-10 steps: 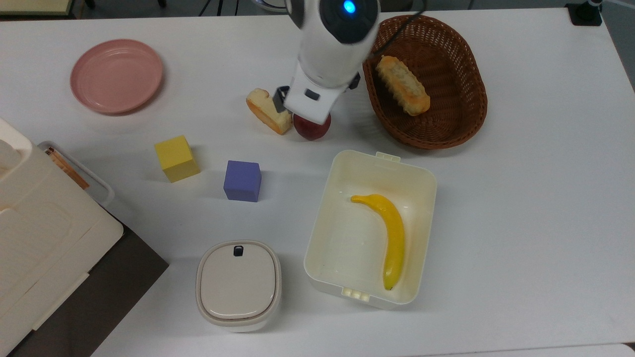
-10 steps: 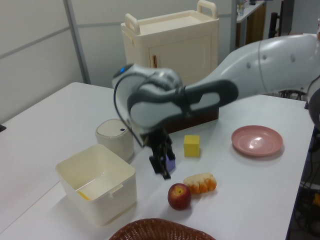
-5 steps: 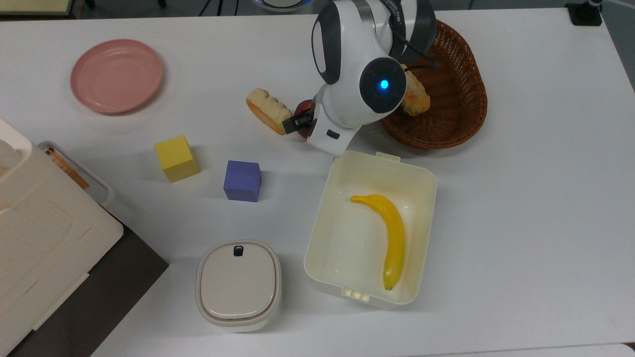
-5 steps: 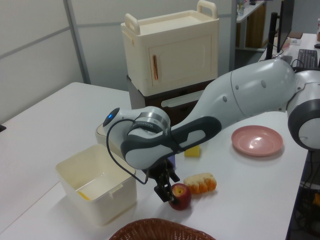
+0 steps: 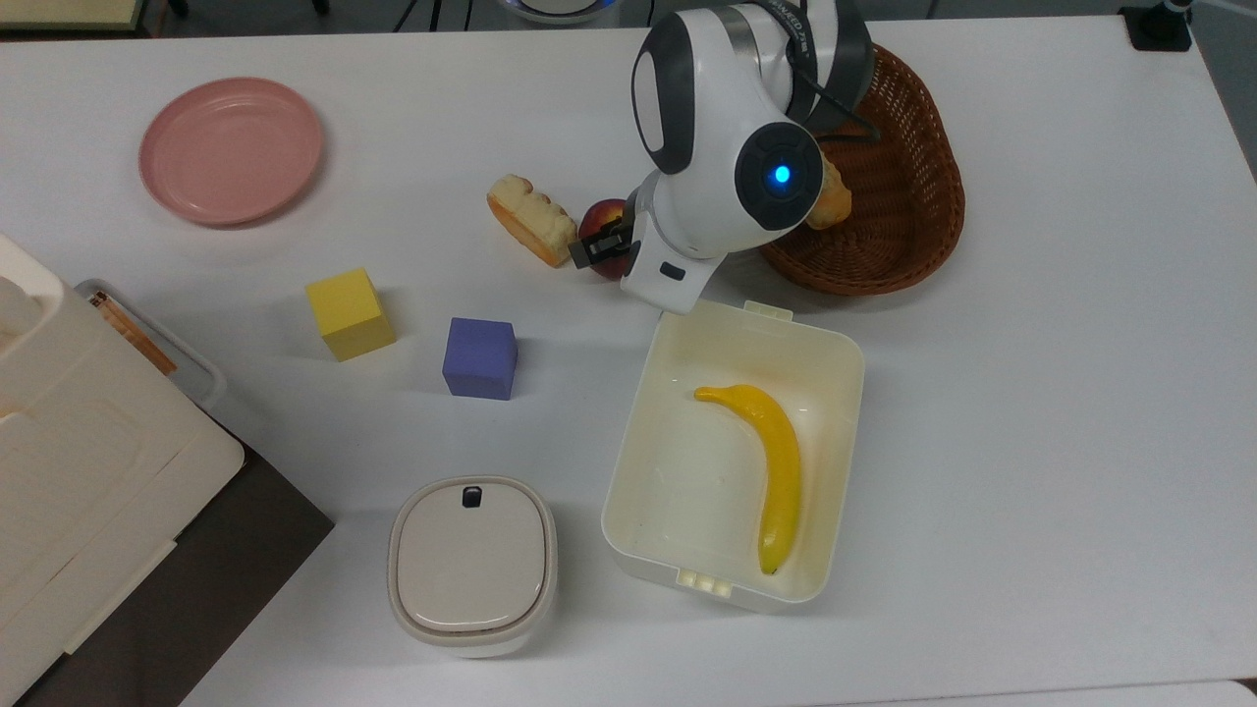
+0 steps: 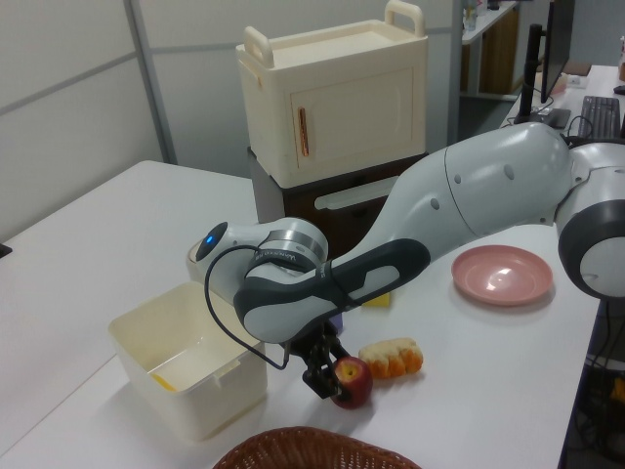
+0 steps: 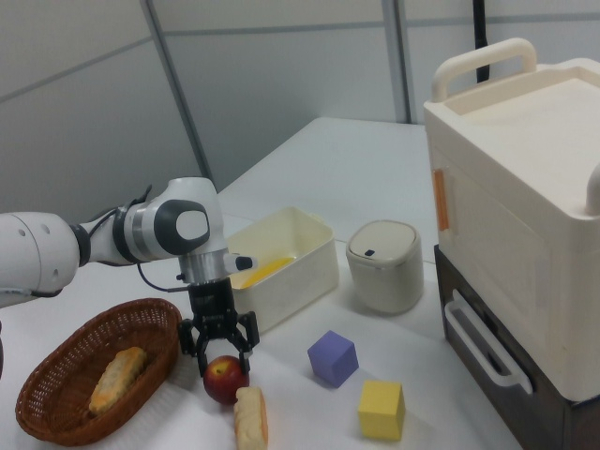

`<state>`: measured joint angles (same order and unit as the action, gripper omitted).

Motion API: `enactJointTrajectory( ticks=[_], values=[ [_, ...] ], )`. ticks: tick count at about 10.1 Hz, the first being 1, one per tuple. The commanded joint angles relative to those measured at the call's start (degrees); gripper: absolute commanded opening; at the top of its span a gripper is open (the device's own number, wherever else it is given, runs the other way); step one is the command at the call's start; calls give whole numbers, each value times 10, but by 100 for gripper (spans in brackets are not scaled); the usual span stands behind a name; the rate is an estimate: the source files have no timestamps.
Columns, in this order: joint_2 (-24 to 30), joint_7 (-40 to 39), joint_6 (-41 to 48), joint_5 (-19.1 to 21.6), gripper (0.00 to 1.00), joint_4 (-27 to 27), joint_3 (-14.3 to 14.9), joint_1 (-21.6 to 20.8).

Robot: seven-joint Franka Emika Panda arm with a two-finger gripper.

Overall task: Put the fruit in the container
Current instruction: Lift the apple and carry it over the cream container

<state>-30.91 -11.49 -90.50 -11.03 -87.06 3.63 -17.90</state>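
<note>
Where jaws [image 7: 217, 353] straddle apple [image 7: 224, 379].

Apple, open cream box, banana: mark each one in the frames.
apple [image 7: 225, 378], right view, on its red front face under the gripper.
cream box [image 5: 754, 316], top view, on its far rim.
banana [image 5: 781, 462], top view, on its middle curve.

I noted a white surface [image 5: 1031, 412], grey panelled walls [image 7: 281, 84], and a cream cabinet [image 6: 337, 98] on a dark base.
</note>
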Motion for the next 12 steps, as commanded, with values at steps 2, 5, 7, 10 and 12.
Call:
enactJointTrajectory(
  ticks=[2, 5, 7, 10, 12],
  values=[
    [73, -7, 42, 4, 0, 36, 7, -3],
    [100, 1, 37, 51, 0, 105, 22, 7],
    [99, 69, -39, 83, 0, 138, 22, 11],
    [82, 304, -294, 114, 11, 117, 16, 8],
    [78, 365, -332, 105, 100, 117, 15, 5]
  ],
)
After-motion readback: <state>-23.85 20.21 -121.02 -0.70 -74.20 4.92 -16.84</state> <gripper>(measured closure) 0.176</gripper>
